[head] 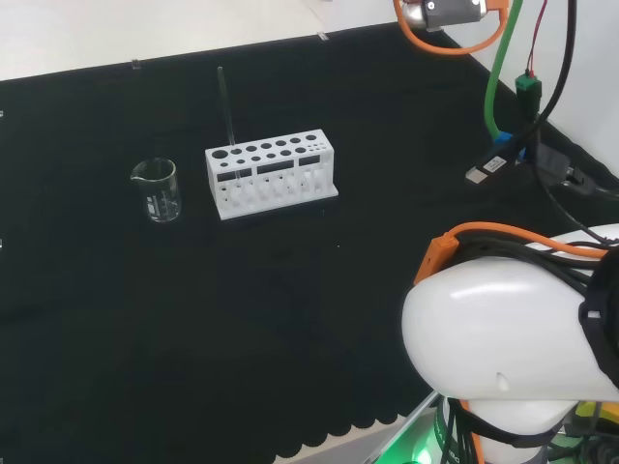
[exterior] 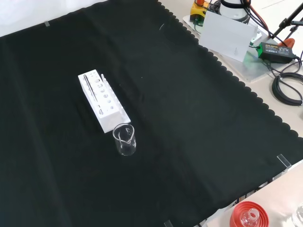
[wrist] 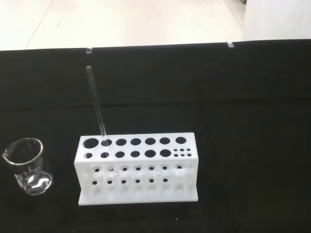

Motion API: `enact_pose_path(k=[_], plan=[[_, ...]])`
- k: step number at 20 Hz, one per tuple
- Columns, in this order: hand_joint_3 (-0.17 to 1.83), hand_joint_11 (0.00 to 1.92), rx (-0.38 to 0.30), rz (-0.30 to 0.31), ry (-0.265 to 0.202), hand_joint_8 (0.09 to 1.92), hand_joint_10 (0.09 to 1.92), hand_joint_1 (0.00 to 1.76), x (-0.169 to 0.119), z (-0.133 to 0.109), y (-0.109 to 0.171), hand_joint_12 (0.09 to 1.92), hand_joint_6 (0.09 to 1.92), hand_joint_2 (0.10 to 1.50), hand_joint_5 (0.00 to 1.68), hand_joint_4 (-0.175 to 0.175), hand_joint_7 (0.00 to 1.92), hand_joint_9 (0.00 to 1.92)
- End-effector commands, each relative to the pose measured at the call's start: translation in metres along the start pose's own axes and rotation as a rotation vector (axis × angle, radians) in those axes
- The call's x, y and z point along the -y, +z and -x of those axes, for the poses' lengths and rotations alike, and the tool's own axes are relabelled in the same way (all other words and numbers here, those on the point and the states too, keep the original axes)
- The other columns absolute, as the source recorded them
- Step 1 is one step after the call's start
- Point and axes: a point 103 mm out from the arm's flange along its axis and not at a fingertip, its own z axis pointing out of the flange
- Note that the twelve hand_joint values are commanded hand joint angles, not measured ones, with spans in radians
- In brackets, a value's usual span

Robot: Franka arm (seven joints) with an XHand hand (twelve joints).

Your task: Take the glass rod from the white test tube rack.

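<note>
Thin glass rod (wrist: 96, 105) leans in holed white rack (wrist: 137, 170) (blocky).

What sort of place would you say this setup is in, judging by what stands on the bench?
Most likely a laboratory bench set up for robot trials. A white test tube rack holds a glass rod, a clear beaker stands beside it, and all rest on a black cloth.

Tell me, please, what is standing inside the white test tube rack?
A single glass rod leans in one hole of the white test tube rack; the other holes look empty. The rod's lower end is hidden inside.
</note>
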Motion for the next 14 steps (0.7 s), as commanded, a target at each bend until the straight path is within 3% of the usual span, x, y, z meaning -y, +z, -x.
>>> enact_pose_path(k=[1,7,14], plan=[[0.33,0.0,0.0,0.005,-0.004,0.15,0.44,0.41,0.0,0.0,-0.003,1.06,0.09,0.89,0.0,0.0,0.0,0.0],[0.29,0.0,-0.004,0.003,-0.043,0.15,0.52,0.42,-0.01,-0.006,-0.002,1.2,0.09,0.91,0.03,0.001,0.0,0.0],[0.27,0.0,-0.014,-0.005,-0.088,0.15,0.66,0.42,-0.039,-0.021,-0.002,1.32,0.09,0.91,0.06,0.004,0.0,0.0]])
